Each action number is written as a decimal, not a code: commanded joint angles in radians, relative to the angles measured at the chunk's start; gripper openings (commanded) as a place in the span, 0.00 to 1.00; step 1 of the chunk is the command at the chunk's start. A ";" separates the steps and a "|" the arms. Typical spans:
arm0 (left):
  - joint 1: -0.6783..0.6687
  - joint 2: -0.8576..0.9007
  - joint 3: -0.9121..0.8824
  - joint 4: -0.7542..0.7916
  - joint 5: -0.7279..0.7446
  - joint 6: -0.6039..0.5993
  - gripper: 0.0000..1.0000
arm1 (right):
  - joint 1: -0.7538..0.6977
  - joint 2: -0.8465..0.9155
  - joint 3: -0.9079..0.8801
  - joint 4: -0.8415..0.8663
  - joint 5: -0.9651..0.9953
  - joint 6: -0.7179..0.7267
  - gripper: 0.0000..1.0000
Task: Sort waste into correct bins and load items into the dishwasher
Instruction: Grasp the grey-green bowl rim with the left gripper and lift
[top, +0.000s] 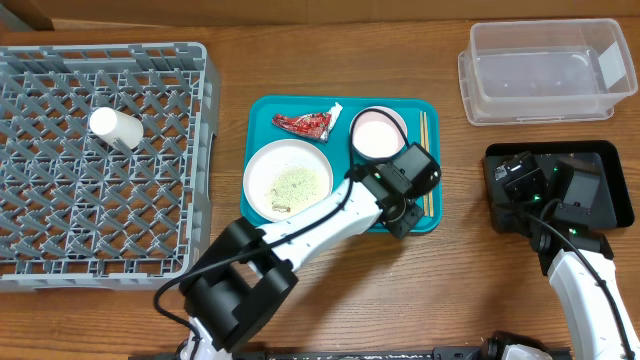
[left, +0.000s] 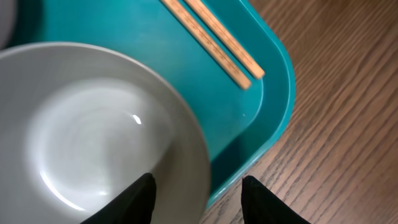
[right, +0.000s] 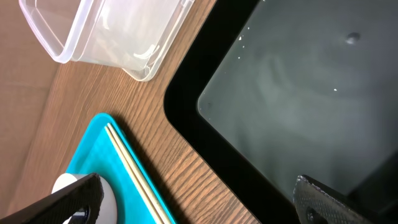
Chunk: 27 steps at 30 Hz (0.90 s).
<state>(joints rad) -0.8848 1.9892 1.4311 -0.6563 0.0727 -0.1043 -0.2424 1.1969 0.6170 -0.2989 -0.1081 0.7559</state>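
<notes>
Wooden table (top: 400, 290); left claw (left: 196, 193) spread astride grey-blue bowl (left: 93, 137) rim, right claw (right: 196, 193) spread.

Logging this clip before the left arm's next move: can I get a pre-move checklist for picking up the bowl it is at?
1. Left gripper straddles pale grey-blue bowl rim: ok.
2. Jaws shut on rim: not ok, gaps on both sides.
3. Chopsticks clear of fingers: ok.
4. Bowl empty: ok.
5. Dish rack has room beside small white cup: ok.
6. Right gripper open, empty, above black tray: ok.
</notes>
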 joint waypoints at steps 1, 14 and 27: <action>-0.019 0.060 -0.008 0.001 -0.059 0.020 0.43 | -0.002 -0.010 0.025 0.006 -0.002 0.000 1.00; -0.017 0.061 0.066 -0.005 -0.098 -0.031 0.24 | -0.002 -0.010 0.025 0.006 -0.002 0.000 1.00; -0.018 0.060 0.123 -0.078 -0.067 -0.065 0.04 | -0.002 -0.010 0.025 0.006 -0.002 0.000 1.00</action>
<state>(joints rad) -0.9028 2.0499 1.5150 -0.7136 -0.0269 -0.1326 -0.2424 1.1969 0.6170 -0.2989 -0.1078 0.7559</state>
